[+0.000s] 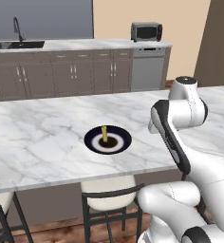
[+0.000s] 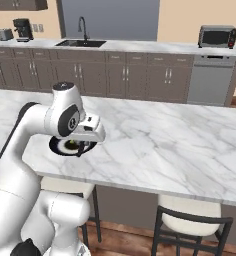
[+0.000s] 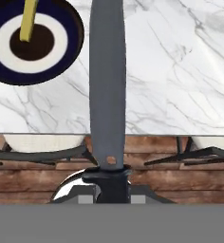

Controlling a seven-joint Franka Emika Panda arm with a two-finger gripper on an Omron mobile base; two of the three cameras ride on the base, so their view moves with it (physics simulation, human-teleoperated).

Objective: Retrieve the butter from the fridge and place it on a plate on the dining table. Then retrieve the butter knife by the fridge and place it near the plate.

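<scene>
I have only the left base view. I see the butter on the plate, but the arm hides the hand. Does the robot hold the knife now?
Observer: Yes. In the hand view the jaws are shut on one end of the butter knife.
Operator: Where is the knife relative to the plate?
Observer: In the hand view the plate lies to the left of the knife, apart from it.
Operator: Is the knife lying on the table?
Observer: The hand view shows its length stretching over the dining table; whether it touches the marble, I cannot tell.
</scene>
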